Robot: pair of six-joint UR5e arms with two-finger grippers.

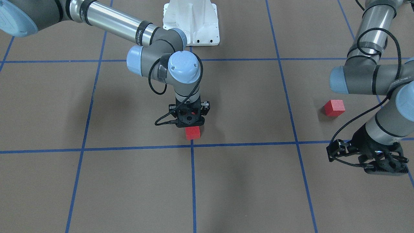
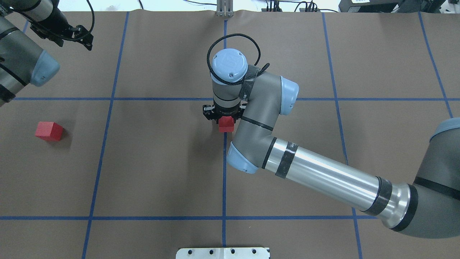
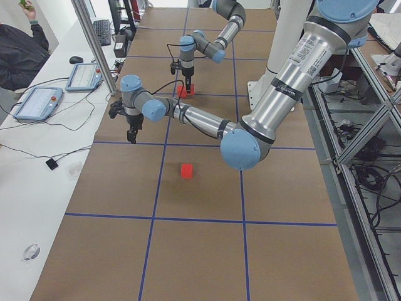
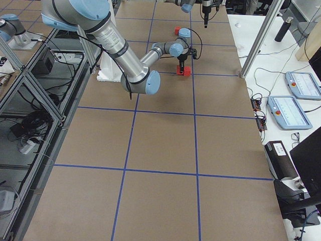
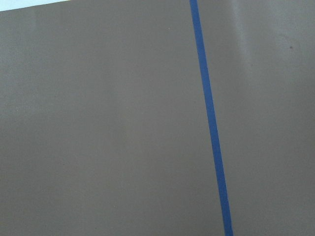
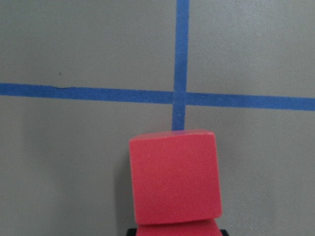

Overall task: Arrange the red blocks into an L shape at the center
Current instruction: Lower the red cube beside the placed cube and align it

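Two red blocks lie in a row on the tape line just on the robot's side of the center (image 1: 191, 146). The one nearer the crossing (image 6: 173, 177) shows whole (image 1: 193, 132). The other (image 6: 177, 230) sits right under my right gripper (image 1: 190, 119) and peeks out below the wrist (image 2: 226, 124). That gripper stands upright and low over it. Its fingers clasp the block. The third red block (image 1: 334, 107) lies alone far out on my left side (image 2: 49, 130). Past it hangs my left gripper (image 1: 368, 160), open and holding nothing.
The white robot base (image 1: 190, 22) stands at the table's robot-side edge. My right forearm (image 2: 323, 176) stretches low across the right half. An operators' bench with teach pendants (image 3: 37, 100), a metal post (image 3: 94, 44) and a person (image 3: 19, 50) border the far side.
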